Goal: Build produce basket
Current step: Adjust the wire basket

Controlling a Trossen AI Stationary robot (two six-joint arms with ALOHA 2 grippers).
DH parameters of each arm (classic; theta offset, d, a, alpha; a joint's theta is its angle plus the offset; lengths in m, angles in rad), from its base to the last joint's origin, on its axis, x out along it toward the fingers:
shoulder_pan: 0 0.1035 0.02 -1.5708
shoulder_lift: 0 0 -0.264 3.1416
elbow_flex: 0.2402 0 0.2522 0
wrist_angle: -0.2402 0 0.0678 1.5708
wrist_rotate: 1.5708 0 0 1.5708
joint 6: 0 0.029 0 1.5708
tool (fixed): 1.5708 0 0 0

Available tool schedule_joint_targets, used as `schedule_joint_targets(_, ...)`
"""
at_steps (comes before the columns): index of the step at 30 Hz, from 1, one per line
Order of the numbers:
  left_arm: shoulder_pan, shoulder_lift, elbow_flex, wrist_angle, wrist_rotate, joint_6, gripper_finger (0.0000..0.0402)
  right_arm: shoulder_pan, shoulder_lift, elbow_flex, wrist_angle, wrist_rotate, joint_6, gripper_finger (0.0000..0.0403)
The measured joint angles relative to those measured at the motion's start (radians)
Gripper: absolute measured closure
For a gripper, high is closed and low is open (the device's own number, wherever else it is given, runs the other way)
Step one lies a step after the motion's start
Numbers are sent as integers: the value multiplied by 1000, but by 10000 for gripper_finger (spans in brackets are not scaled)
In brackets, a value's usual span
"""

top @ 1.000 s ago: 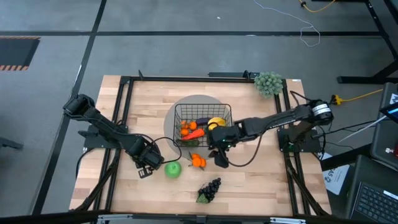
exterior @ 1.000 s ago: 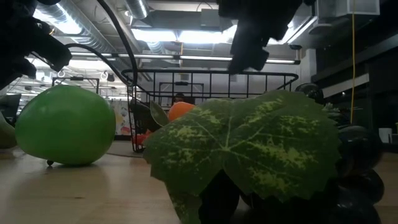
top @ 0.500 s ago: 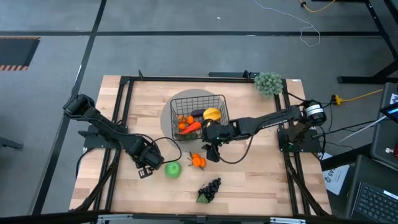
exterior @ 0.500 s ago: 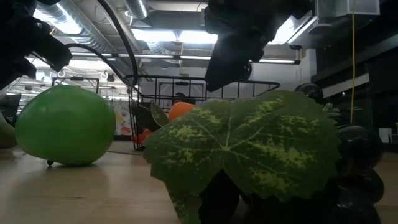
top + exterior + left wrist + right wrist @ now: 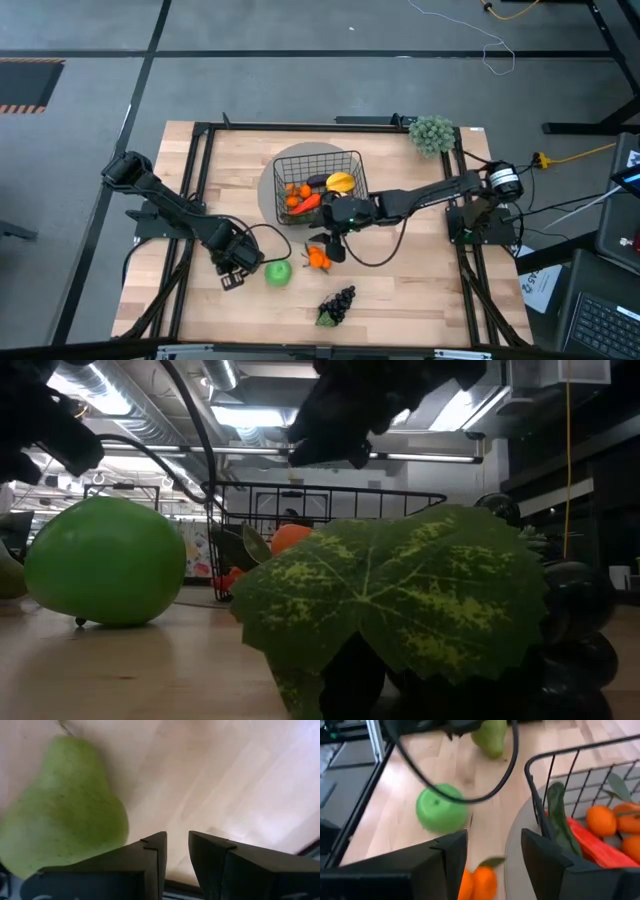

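Hovering well above the desk (image 5: 420, 280), the right end effector (image 5: 328, 246) hangs with its two fingers spread apart and nothing between them. It sits beside the front corner of the black wire-mesh basket (image 5: 352, 160), directly over the small oranges (image 5: 318, 259) that lie on the wood. From the right wrist view the same oranges (image 5: 479, 883) show in the gap between the fingers, with a green leaf on top.

The basket stands on a flat grey round disc (image 5: 272, 185) near the middle of the desk. Inside it lie more oranges (image 5: 296, 196), a red-orange carrot (image 5: 306, 204), a purple eggplant (image 5: 319, 183), a yellow fruit (image 5: 341, 183) and a dark green cucumber (image 5: 560, 820) against the near wall.

The left end effector (image 5: 240, 270) rests low at the front left of the desk, its fingers (image 5: 150, 855) parted by a narrow gap and gripping nothing. A green pear (image 5: 60, 815) lies just beside them, apart from the fingers. The green apple (image 5: 277, 271) sits on the wood between that end effector and the oranges.

Dark grapes (image 5: 338, 303) with a mottled leaf (image 5: 400, 590) lie near the front edge. A pale grey-green bushy cluster (image 5: 432, 133) stands at the far right corner.
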Motion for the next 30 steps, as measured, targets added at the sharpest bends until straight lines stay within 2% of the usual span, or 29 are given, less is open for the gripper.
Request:
schedule_joint_targets(4,0,0,0,3,16,0,333,1,71,15,32,3,-26,229)
schedule_joint_targets(9,0,0,0,10,-8,0,333,1,182,145,1,7,-89,229)
schedule_joint_targets(19,-1,0,0,20,-72,1,333,12,349,461,-306,288,-179,229)
schedule_joint_targets(23,-1,0,0,21,-96,1,333,4,376,502,-313,365,-179,229)
schedule_joint_targets(30,-7,0,0,22,-102,12,333,-2,371,506,-369,361,-182,229)
